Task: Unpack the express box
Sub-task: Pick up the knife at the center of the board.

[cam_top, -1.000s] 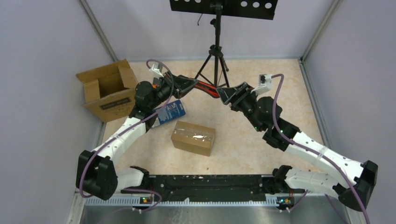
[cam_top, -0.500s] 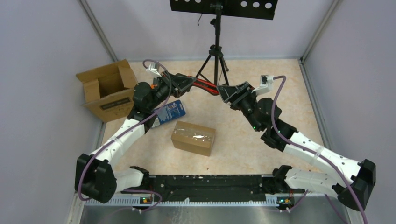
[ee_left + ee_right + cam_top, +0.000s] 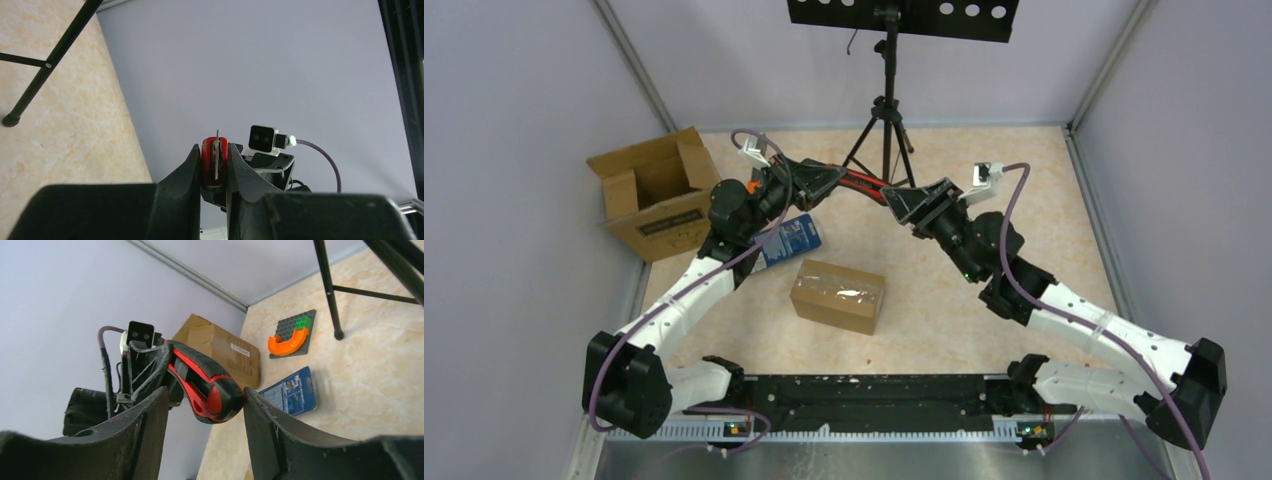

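Observation:
The express box (image 3: 838, 296), a brown carton sealed with clear tape, lies on the table between the two arms. Above and behind it, a red and black utility knife (image 3: 865, 187) hangs in the air. My left gripper (image 3: 828, 181) is shut on the knife's blade end (image 3: 215, 161), its thin blade showing between the fingers. My right gripper (image 3: 902, 200) faces it, open, its jaws standing around the knife's rounded butt end (image 3: 220, 395). The right finger (image 3: 260, 425) touches the butt, and a gap shows on the other side.
An open empty carton (image 3: 654, 195) stands at the far left. A blue packet (image 3: 790, 238) lies beside it, and a grey baseplate with an orange piece (image 3: 292, 335) lies near them. A black tripod (image 3: 885, 120) stands at the back centre. Walls close in on both sides.
My right gripper has slid a little to the left, further over the knife's butt end. The left gripper and the knife have hardly moved.

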